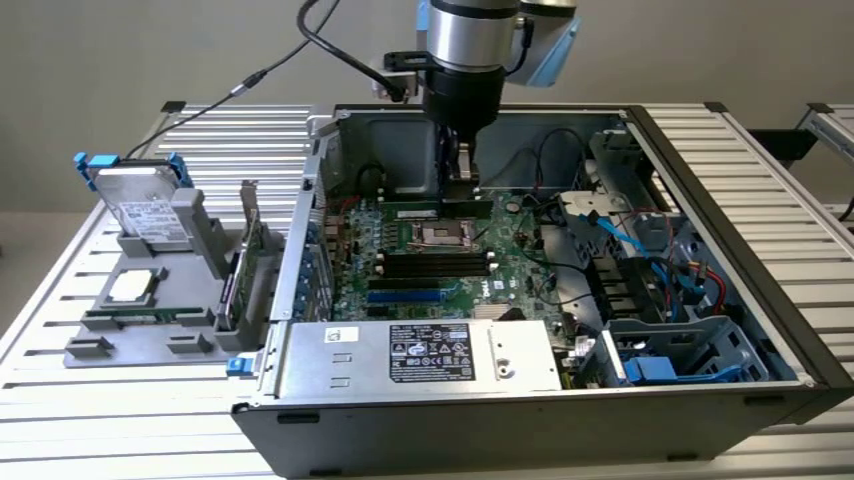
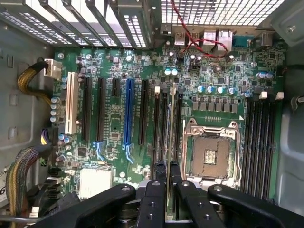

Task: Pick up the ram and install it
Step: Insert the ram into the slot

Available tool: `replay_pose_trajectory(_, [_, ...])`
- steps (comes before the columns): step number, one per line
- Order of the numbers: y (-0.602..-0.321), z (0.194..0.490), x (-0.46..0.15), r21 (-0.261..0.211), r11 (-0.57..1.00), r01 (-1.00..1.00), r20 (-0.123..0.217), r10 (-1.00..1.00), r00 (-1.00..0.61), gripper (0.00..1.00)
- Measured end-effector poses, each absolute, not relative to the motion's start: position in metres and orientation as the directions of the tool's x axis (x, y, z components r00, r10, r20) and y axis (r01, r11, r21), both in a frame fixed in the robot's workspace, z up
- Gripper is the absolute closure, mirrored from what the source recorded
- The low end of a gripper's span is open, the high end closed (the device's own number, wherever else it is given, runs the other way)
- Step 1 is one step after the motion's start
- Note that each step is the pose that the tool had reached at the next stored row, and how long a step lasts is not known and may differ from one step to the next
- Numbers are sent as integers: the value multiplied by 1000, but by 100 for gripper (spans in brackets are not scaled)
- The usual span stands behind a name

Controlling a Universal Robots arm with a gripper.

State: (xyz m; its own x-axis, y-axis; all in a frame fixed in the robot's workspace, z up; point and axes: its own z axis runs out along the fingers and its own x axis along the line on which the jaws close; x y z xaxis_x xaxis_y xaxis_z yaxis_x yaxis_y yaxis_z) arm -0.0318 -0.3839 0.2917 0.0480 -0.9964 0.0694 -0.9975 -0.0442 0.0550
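Over the black memory slots [image 2: 163, 124], one gripper [image 2: 167, 167], narrowly closed around one edge-on ram [image 2: 170, 118].

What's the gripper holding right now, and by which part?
The ram, edge-on, pinched across its two flat faces by the gripper, at the edge nearest the wrist.

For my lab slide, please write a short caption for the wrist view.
The gripper holds the ram edge-on, lined up with the black memory slots beside the CPU socket.
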Motion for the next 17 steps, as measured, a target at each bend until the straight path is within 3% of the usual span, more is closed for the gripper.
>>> replay_pose_trajectory(17, [-384, 263, -25, 76, -67, -995, 67, -995, 72, 86])
